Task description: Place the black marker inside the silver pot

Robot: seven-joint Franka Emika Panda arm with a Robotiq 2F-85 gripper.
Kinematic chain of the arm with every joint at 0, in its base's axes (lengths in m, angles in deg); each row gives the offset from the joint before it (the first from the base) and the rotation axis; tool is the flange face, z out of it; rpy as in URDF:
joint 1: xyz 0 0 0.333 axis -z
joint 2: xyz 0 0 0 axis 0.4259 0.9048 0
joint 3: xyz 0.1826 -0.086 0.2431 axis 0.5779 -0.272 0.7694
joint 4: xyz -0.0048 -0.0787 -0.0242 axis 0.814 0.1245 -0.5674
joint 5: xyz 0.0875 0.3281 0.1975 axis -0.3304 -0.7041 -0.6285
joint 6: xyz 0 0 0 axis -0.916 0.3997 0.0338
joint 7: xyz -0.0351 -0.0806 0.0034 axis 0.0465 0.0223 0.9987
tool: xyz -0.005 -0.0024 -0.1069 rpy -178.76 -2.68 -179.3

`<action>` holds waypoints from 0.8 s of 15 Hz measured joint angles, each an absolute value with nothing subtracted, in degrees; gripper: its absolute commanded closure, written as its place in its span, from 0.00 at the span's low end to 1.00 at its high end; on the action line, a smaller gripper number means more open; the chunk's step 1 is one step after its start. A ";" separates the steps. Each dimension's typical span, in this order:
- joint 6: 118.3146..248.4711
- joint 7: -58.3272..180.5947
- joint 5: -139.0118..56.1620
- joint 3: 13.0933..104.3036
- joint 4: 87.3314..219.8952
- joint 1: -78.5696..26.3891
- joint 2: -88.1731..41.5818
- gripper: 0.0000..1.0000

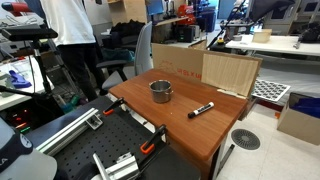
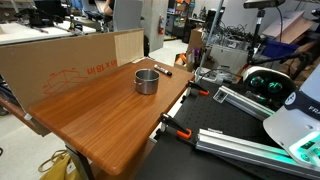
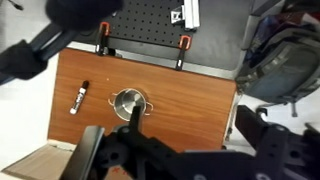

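Observation:
The black marker (image 1: 201,109) lies flat on the wooden table (image 1: 205,135), apart from the silver pot (image 1: 161,91). Both show in both exterior views, marker (image 2: 162,70) and pot (image 2: 147,80). In the wrist view the marker (image 3: 78,97) lies to the left of the pot (image 3: 122,100), its light tip toward the bottom. My gripper (image 3: 190,112) is high above the table, its dark blurred fingers spread wide and empty. One fingertip overlaps the pot in the picture. The gripper is out of view in both exterior views.
Cardboard panels (image 1: 230,72) (image 2: 60,60) stand along the table's back edge. Orange-handled clamps (image 3: 103,45) (image 3: 181,45) grip the table edge by the black perforated base. A person (image 1: 75,30) stands behind the table. A grey backpack (image 3: 285,60) lies off the table's side.

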State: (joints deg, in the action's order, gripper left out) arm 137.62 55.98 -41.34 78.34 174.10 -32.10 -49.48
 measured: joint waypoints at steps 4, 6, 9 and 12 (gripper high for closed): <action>137.62 55.98 -41.34 78.34 174.10 -32.10 -49.48 0.00; 137.62 55.98 -41.34 78.34 174.10 -32.10 -49.48 0.00; 137.62 55.98 -41.34 78.34 174.10 -32.10 -49.48 0.00; 137.62 55.98 -41.34 78.34 174.10 -32.10 -49.48 0.00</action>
State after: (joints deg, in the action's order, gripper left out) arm 137.62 55.98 -41.34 78.34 174.10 -32.10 -49.48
